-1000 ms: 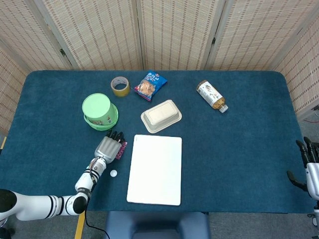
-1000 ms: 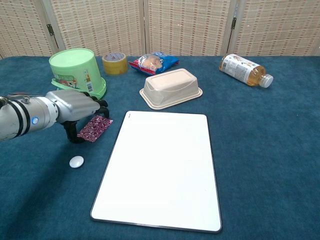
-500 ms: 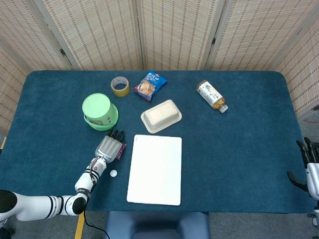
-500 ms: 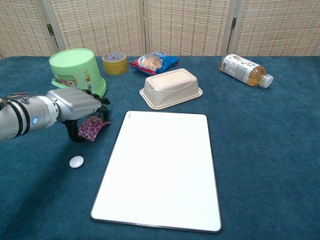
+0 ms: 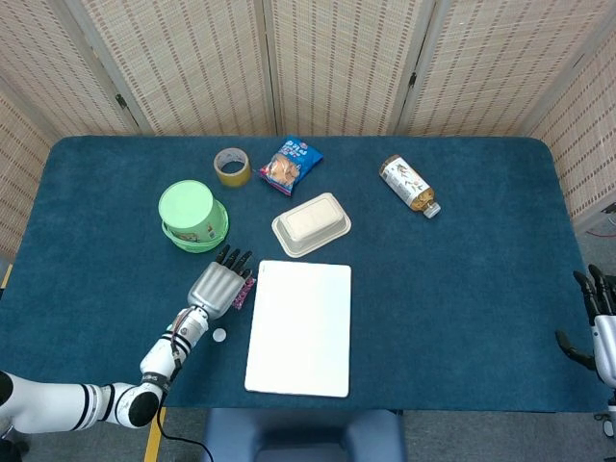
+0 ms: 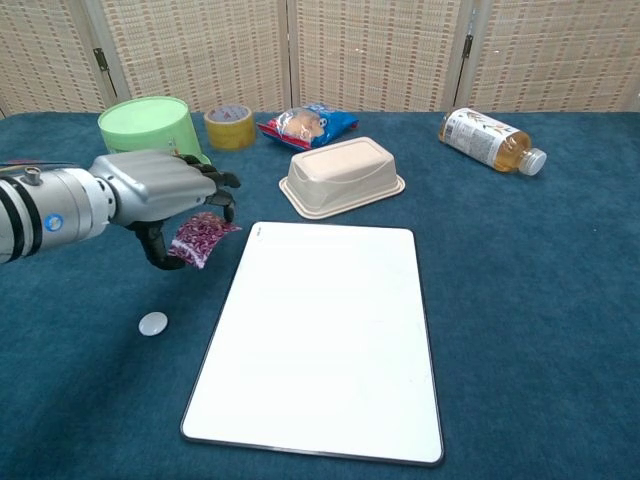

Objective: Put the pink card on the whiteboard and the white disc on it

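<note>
On the blue worktop [image 6: 520, 300], left of the whiteboard [image 6: 325, 335], the left hand [image 6: 160, 190] holds the pink card [image 6: 200, 238] pinched in its fingers [image 6: 215, 185], lifted clear of the cloth, probably so it can pass over the board's left edge. The disc [image 6: 153, 322] lies below the hand, near that edge, untouched. The board's surface is bare, with open room across it. A green tub [image 6: 145, 125] stands just behind the hand. The right hand [image 5: 602, 327] waits at the worktop's far right, fingers apart, holding nothing.
</note>
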Robot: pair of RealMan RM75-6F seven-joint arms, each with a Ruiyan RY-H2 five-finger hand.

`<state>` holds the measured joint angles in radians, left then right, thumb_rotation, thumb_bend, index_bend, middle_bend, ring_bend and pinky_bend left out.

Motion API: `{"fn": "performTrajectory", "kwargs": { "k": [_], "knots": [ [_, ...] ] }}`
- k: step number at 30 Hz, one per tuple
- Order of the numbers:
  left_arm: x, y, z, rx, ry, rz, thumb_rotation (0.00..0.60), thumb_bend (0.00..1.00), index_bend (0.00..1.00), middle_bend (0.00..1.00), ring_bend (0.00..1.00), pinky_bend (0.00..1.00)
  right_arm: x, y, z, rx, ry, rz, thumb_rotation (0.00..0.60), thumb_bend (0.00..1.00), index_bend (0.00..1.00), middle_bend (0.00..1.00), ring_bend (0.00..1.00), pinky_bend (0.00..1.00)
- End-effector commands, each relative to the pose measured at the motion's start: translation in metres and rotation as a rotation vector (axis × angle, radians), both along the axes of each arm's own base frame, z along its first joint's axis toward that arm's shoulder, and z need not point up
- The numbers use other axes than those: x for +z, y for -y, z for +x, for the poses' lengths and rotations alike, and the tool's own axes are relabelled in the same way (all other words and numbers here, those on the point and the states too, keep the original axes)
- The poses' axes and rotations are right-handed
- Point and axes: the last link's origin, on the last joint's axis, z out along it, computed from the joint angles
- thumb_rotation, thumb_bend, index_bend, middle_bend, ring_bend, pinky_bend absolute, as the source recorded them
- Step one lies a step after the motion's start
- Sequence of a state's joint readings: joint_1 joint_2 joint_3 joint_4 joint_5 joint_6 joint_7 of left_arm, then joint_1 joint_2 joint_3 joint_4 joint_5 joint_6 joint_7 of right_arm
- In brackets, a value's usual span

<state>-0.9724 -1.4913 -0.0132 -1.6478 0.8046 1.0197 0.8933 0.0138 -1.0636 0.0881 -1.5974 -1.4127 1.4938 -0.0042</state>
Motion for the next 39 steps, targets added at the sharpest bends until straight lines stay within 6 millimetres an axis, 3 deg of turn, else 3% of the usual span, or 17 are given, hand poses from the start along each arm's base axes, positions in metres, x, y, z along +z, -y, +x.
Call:
{"fn": "performTrajectory", "kwargs": {
  "k": [1, 12, 25, 33, 39],
  "knots": [
    [-0.004, 0.008, 0.016, -0.058, 0.015, -0.027, 0.6, 0.34, 0.27, 0.04, 0.0, 0.0, 0.001, -0.001, 0.0, -0.003, -0.001, -0.002, 0.6, 0.31, 0.01, 0.03, 0.08, 0.0],
    [-0.035, 0.022, 0.06, -0.155, 0.011, -0.107, 0.6, 0.34, 0.25, 0.04, 0.0, 0.0, 0.003, -0.005, -0.003, -0.02, 0.0, -0.008, 0.6, 0.31, 0.01, 0.03, 0.08, 0.0],
    [-0.057, 0.026, 0.071, -0.134, -0.032, -0.141, 0.6, 0.33, 0.18, 0.04, 0.0, 0.0, 0.003, -0.007, -0.006, -0.029, 0.005, -0.012, 0.6, 0.31, 0.01, 0.03, 0.08, 0.0],
    [-0.045, 0.03, 0.071, -0.135, -0.013, -0.125, 0.6, 0.33, 0.16, 0.03, 0.0, 0.0, 0.005, -0.008, -0.005, -0.023, 0.005, -0.016, 0.6, 0.31, 0.01, 0.03, 0.08, 0.0],
    [-0.017, 0.029, 0.05, -0.148, 0.018, -0.074, 0.6, 0.33, 0.22, 0.03, 0.0, 0.0, 0.005, -0.007, -0.003, -0.016, 0.005, -0.017, 0.6, 0.31, 0.01, 0.03, 0.08, 0.0]
  ]
}}
